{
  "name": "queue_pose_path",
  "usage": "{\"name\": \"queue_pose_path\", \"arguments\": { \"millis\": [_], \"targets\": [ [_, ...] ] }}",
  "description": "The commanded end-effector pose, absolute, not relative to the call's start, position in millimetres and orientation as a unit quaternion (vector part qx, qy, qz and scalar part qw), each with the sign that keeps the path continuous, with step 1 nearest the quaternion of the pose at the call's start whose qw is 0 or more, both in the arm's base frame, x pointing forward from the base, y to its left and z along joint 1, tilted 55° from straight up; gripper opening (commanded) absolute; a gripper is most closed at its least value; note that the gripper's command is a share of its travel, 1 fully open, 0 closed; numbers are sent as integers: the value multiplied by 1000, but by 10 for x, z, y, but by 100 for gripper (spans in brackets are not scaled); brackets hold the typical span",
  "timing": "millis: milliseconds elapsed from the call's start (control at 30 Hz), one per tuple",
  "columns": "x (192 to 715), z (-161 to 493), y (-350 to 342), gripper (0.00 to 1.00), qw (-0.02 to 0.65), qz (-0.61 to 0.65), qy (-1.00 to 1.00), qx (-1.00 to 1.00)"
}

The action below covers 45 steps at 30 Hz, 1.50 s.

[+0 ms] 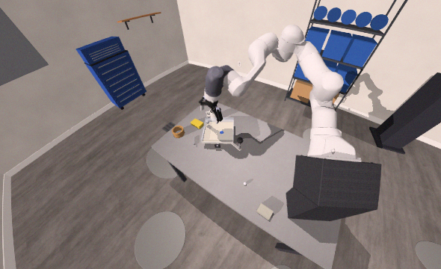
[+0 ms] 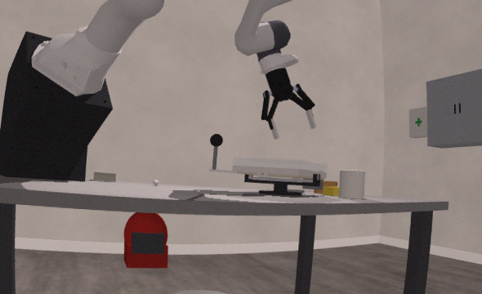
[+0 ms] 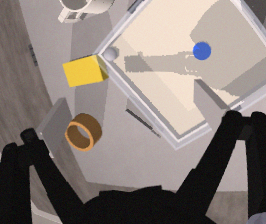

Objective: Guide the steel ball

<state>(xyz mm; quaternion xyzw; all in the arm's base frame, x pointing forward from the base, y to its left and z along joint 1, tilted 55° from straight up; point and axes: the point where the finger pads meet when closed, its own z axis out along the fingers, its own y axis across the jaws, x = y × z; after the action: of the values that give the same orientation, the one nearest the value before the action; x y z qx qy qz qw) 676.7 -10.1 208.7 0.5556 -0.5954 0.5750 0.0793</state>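
Observation:
The clear-lidded plate sits on a black pivot stand and slopes down to the right in the exterior view. The steel ball lies in the plate's corner nearest the yellow block, away from the blue printed spot. A handle with a black knob stands up from an arm on the plate's side. My gripper is open and empty, above the plate and apart from it.
A yellow block lies by the ball's corner; whether it touches the plate is unclear. An orange ring and a white mug are nearby. A small white ball and a beige block lie farther off.

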Motion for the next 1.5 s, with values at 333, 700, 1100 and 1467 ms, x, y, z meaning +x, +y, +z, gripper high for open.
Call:
{"name": "queue_pose_path", "arguments": {
  "millis": [333,700,1100,1467],
  "targets": [
    [6589,1960,-57,100,73,560,-612,554],
    [6448,1872,-35,100,73,549,-620,555],
    [6308,1788,-16,100,74,540,-628,556],
    [6168,1708,-1,100,75,530,-636,556]
  ]
}}
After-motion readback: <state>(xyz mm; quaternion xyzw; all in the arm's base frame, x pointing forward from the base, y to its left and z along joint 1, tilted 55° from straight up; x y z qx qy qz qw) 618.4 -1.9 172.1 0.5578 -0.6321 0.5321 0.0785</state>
